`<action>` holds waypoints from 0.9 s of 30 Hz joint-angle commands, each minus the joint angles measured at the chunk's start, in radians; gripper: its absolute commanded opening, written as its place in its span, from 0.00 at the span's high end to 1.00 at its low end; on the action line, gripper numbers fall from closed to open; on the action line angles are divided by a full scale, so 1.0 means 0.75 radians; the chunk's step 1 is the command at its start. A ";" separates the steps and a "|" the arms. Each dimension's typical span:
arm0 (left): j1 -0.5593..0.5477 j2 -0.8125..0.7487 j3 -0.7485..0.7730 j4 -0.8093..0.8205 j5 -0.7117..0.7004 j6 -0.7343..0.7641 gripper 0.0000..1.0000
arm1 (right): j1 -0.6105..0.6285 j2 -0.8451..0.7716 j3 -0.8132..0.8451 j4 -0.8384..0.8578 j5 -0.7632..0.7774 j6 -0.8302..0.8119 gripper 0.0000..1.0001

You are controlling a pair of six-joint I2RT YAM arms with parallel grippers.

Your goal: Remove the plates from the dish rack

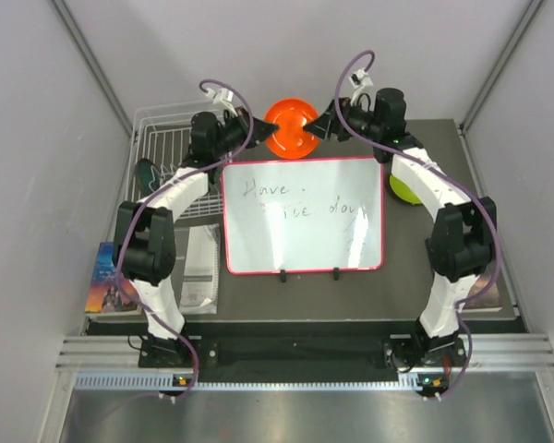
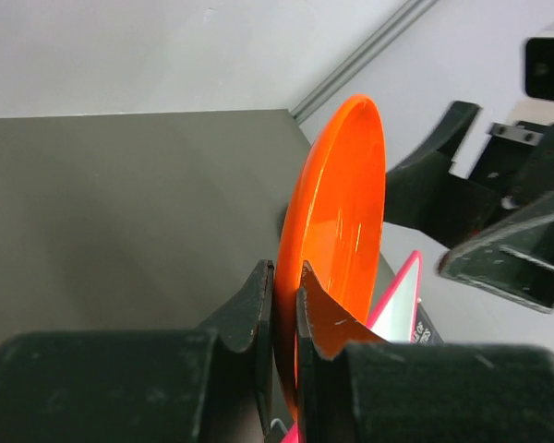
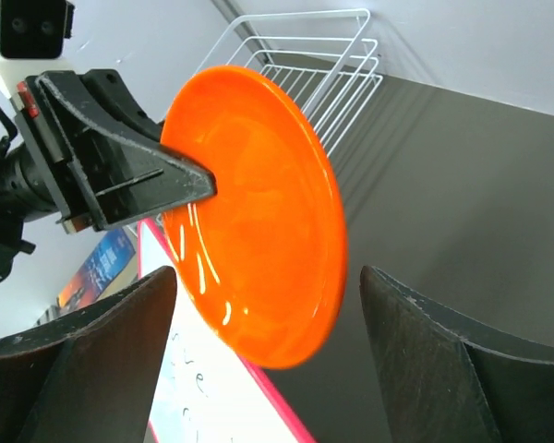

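Observation:
My left gripper point(image 1: 257, 127) is shut on the left rim of an orange plate point(image 1: 291, 129) and holds it roughly flat above the table, behind the whiteboard. In the left wrist view the jaws point(image 2: 286, 277) pinch the plate's rim point(image 2: 342, 203). My right gripper point(image 1: 318, 124) is open at the plate's right side. In the right wrist view the plate point(image 3: 258, 203) sits between and beyond its spread fingers point(image 3: 268, 272), not touching them. The white wire dish rack point(image 1: 162, 148) stands at the back left. A lime green plate point(image 1: 404, 187) lies at the right, partly under the right arm.
A pink-framed whiteboard point(image 1: 303, 214) with writing stands mid-table. A dark teal shape point(image 1: 146, 171) shows in the rack beside the left arm. A book point(image 1: 111, 277) and a paper point(image 1: 200, 268) lie at the front left. Another book point(image 1: 485, 291) lies at the front right.

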 commanded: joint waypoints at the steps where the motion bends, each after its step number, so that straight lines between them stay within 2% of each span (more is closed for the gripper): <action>1: -0.034 -0.008 0.092 0.198 0.052 -0.045 1.00 | 0.017 0.060 0.097 0.088 -0.084 0.039 0.20; 3: -0.036 -0.008 0.099 0.230 0.076 -0.066 1.00 | 0.021 0.084 0.124 0.087 -0.096 0.043 0.23; 4: -0.038 -0.012 0.095 0.240 0.074 -0.072 1.00 | 0.019 0.086 0.126 0.089 -0.096 0.043 0.28; 5: -0.038 -0.012 0.097 0.243 0.080 -0.072 1.00 | 0.017 0.089 0.126 0.092 -0.088 0.043 0.46; 6: -0.036 -0.016 0.099 0.239 0.087 -0.062 1.00 | 0.019 0.085 0.122 0.100 -0.082 0.037 0.57; 7: -0.036 -0.020 0.097 0.224 0.085 -0.050 1.00 | 0.015 0.078 0.116 0.108 -0.059 0.035 0.72; 8: -0.036 -0.024 0.089 0.214 0.083 -0.035 1.00 | 0.009 0.072 0.096 0.114 -0.041 0.035 1.00; 10: -0.034 -0.043 0.080 0.169 0.056 0.024 1.00 | -0.011 0.038 0.069 0.120 0.036 0.037 1.00; 11: -0.034 -0.051 0.074 0.141 0.044 0.044 0.76 | -0.024 0.021 0.045 0.110 0.082 0.033 1.00; 13: -0.010 -0.069 0.072 0.087 0.009 0.106 0.42 | -0.048 -0.050 0.006 0.094 0.218 0.011 1.00; 14: 0.005 -0.082 0.054 0.057 -0.003 0.122 0.34 | -0.079 -0.079 -0.029 0.073 0.259 0.002 1.00; 15: 0.037 -0.110 0.037 0.048 -0.018 0.149 0.20 | -0.097 -0.142 -0.054 0.059 0.311 -0.004 1.00; 18: 0.139 -0.188 -0.038 0.026 -0.073 0.196 0.08 | -0.212 -0.265 -0.164 0.034 0.460 -0.012 1.00; 20: 0.235 -0.251 -0.097 -0.013 -0.097 0.220 0.07 | -0.328 -0.316 -0.254 0.032 0.489 0.006 1.00; 21: 0.268 -0.278 -0.120 -0.021 -0.118 0.245 0.03 | -0.367 -0.365 -0.283 0.028 0.503 0.009 1.00; 23: 0.366 -0.343 -0.181 -0.046 -0.169 0.280 0.02 | -0.475 -0.404 -0.352 -0.004 0.573 -0.006 1.00; 27: 0.465 -0.437 -0.222 -0.225 -0.290 0.453 0.01 | -0.619 -0.417 -0.434 -0.139 0.620 -0.002 1.00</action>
